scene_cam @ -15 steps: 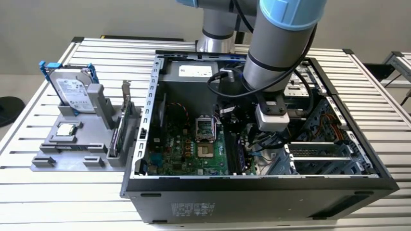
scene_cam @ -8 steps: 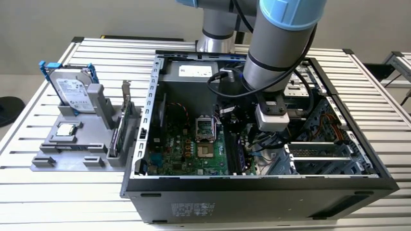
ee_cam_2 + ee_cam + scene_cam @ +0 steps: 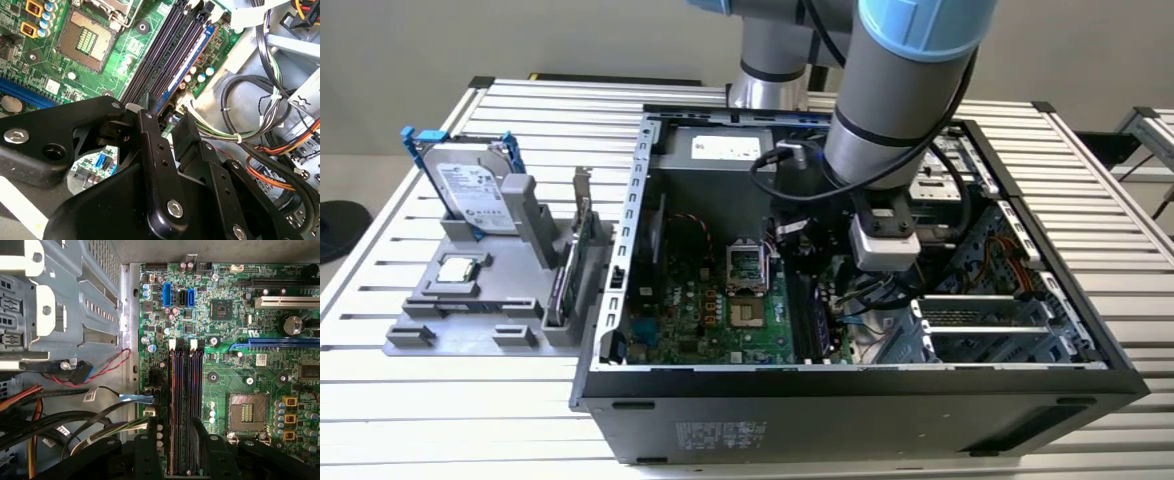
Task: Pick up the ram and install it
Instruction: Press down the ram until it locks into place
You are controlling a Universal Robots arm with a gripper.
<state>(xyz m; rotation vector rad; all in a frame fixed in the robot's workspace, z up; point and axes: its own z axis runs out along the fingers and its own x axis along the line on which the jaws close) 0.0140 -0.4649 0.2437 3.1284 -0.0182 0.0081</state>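
Note:
The ram is a long thin stick standing on edge in the memory slot nearest the motherboard's edge, beside three empty black slots. It also shows in the first wrist view, ram, and in the exterior view, ram. My gripper is low inside the open computer case, right over the middle part of the ram. In the first wrist view the gripper straddles the slot rows. The exterior view shows the gripper under the arm's wrist.
Bundled cables lie close beside the gripper, next to a metal drive cage. The bare CPU socket sits past the slots. At the exterior view's left, a grey fixture holds a hard drive, a chip and a bracketed card.

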